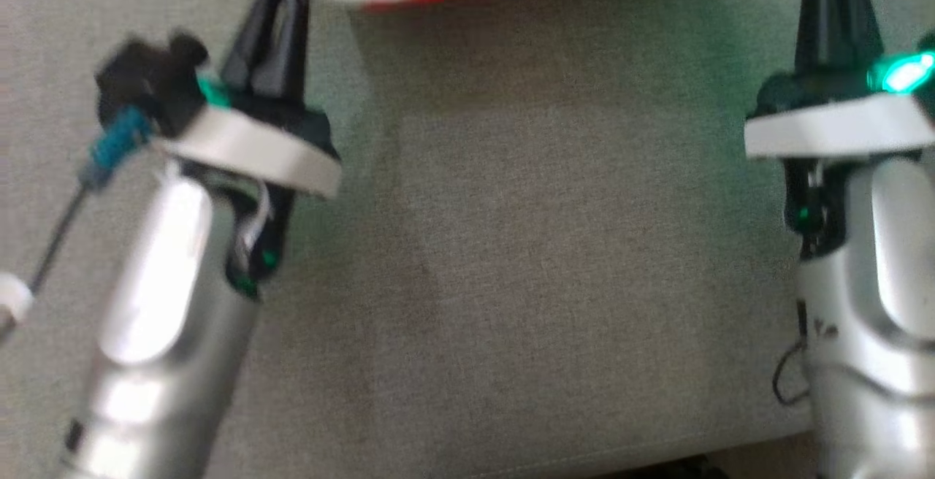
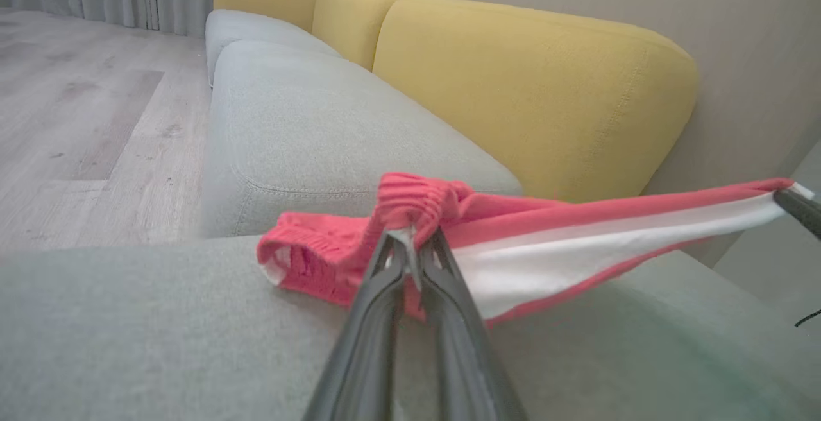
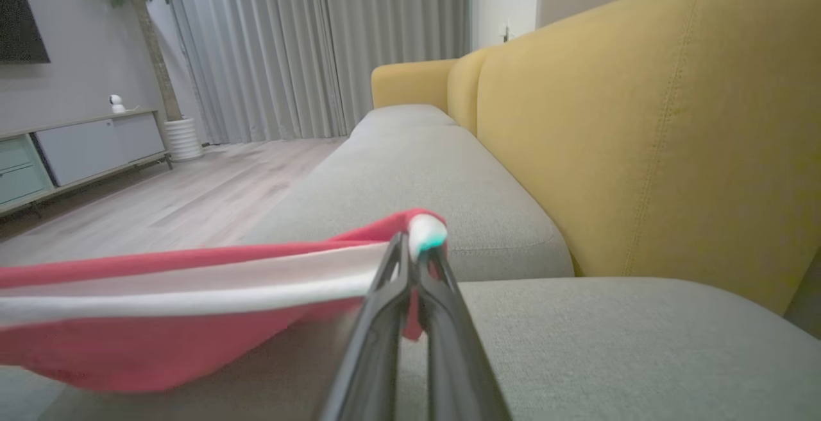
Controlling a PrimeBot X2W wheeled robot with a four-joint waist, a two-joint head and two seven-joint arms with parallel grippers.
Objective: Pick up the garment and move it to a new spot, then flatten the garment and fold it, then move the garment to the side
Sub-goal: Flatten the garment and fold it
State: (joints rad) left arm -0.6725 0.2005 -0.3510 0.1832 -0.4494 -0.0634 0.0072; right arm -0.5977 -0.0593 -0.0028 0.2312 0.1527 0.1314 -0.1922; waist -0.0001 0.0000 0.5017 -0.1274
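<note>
The left claw (image 2: 414, 244) and right claw (image 3: 415, 251) are gripping the garment (image 2: 577, 235) taut over the sofa (image 1: 548, 245), mid-flattening; next probably means lowering it flat.

Open seat, with a cloth line across the back

The grey seat cushion (image 1: 555, 245) lies bare and wide, easy to pass over. Toward its rear the garment (image 2: 577, 241) hangs stretched taut, low over the cushion, barring the way. Along the right stands the yellow backrest (image 3: 654, 126). The wooden floor (image 2: 83, 106) beside the sofa is open.
</note>
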